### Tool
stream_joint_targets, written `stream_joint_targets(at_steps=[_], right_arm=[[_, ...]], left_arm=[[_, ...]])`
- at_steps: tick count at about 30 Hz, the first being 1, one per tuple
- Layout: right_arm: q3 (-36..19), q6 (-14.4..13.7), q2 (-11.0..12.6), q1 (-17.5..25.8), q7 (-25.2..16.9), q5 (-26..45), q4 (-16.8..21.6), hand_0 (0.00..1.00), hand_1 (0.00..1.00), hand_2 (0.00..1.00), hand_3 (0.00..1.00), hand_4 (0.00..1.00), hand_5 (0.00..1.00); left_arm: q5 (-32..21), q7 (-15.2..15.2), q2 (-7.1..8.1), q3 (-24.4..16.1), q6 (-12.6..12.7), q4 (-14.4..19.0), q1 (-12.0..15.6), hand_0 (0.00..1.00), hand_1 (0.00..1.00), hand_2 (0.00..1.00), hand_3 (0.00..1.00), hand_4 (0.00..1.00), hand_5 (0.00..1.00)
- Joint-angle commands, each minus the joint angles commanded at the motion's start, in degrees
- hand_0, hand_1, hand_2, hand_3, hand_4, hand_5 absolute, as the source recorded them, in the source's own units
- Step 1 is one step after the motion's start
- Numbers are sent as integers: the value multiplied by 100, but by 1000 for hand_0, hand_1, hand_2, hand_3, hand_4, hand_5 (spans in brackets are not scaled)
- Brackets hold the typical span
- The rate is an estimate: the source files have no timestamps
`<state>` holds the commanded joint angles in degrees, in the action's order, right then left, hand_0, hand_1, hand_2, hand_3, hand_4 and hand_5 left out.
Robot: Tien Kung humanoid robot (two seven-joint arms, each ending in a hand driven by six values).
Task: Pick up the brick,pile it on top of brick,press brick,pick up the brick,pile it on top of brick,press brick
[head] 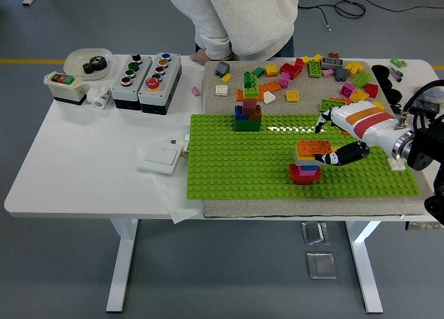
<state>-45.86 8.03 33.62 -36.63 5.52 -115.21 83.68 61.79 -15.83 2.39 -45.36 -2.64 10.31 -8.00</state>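
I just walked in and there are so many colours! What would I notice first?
The big bright green studded baseplate fills the table's middle. On it stand a tall multicoloured brick tower at the back and a short stack topped with an orange brick, beside the robot's white right hand. Loose colourful bricks lie scattered behind.
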Motion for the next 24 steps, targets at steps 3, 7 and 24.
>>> stream_joint_targets(at_steps=[3,7,24], right_arm=[[-26,24,38,25,3,-6,95,584,649,736,642,861,413],[-91,33,81,65,8,-7,224,584,649,736,642,861,413],[-297,-563,454,615,-379,378,1056,638,668,741,658,840,419]], left_arm=[[2,0,0,-9,1,0,1,787,734,636,558,584,600],[17,-2,1,-15,-3,0,1,787,734,636,558,584,600],[64,-1,0,-60,-8,0,1,787,734,635,558,582,600]])
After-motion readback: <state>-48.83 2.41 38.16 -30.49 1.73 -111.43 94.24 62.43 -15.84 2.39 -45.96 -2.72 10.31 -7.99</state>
